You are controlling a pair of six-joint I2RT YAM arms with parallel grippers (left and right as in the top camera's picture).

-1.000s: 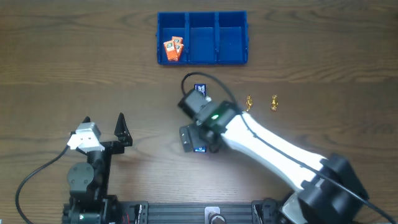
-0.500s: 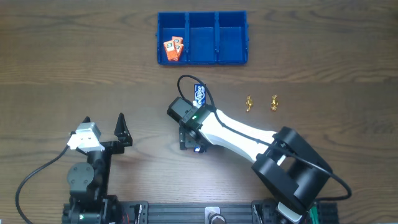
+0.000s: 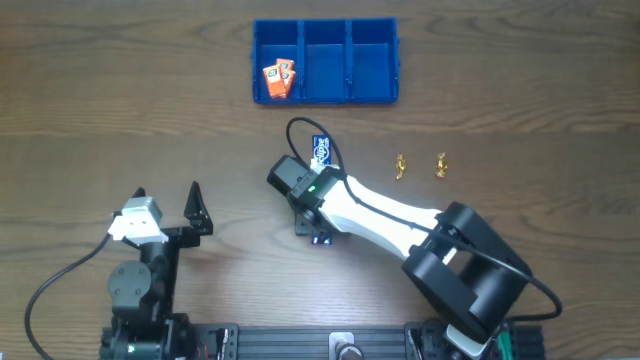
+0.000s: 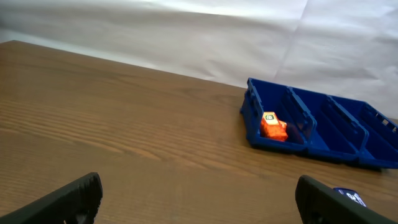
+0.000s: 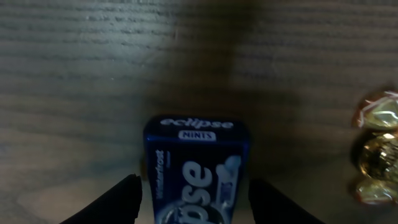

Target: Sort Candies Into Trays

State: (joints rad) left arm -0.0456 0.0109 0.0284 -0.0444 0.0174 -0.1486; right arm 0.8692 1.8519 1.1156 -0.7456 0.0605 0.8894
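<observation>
A dark blue rectangular mint tin [image 5: 196, 163] lies flat on the brown wood-grain bench [image 3: 120, 100], near the middle and a little toward the near side. The right arm reaches in from the near right corner across the middle. Its tool [image 5: 194, 188] stands astride this tin, one side at each long edge. The right wrist view is too dim and close to settle whether the tool is clamped on the tin or only beside it, so I cannot tell. From above, the right tool [image 3: 312, 224] covers most of the tin, and a blue edge [image 3: 322, 239] shows at its near side.

A gold foil-wrapped candy [image 5: 373, 146] lies on the bench to one side of the tin, apart from it. A second blue mint tin [image 3: 321, 150] lies farther out, between the right arm's wrist and the tray. That gold candy and one more sit side by side to the right of it, well apart from the tray.

The blue plastic tray with three compartments [image 3: 256, 60] stands at the far side of the bench, about centred. Its left compartment holds orange wrapped candies [image 3: 279, 78], and the middle and right compartments show bare blue floors. The left wrist view shows the tray [image 4: 249, 118] with the orange candies [image 4: 272, 126] in its end compartment.

The left tool [image 3: 167, 203] is at the near left of the bench, with its two black fingers spread wide apart and nothing between them [image 4: 200, 196]. It is well apart from the tins, the candies and the tray.
</observation>
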